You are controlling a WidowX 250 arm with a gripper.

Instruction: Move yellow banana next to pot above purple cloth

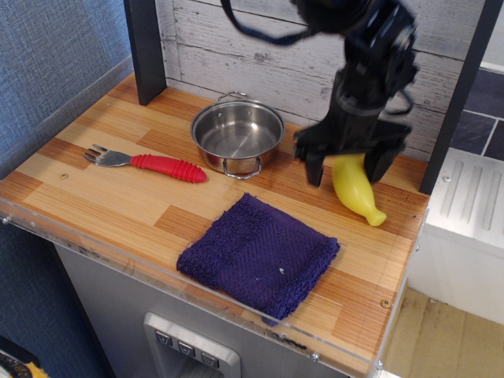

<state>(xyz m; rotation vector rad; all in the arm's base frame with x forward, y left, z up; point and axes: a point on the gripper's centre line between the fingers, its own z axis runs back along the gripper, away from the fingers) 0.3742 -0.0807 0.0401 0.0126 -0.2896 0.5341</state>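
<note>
Placing: you are looking at the banana (356,187) lying flat on the counter (94,197), to the right of the pot (238,136) and up from the cloth (260,253), which looks like the spot the task is asking for
Gripper: your gripper (346,165) is hanging blurred over the banana's fat end
Jaws: they are standing spread, one each side, gripping nothing
Fork: the fork (146,162) is lying left of the pot, well apart from the work
Judgement: the task is looking done, so you are likely free to lift clear
</note>
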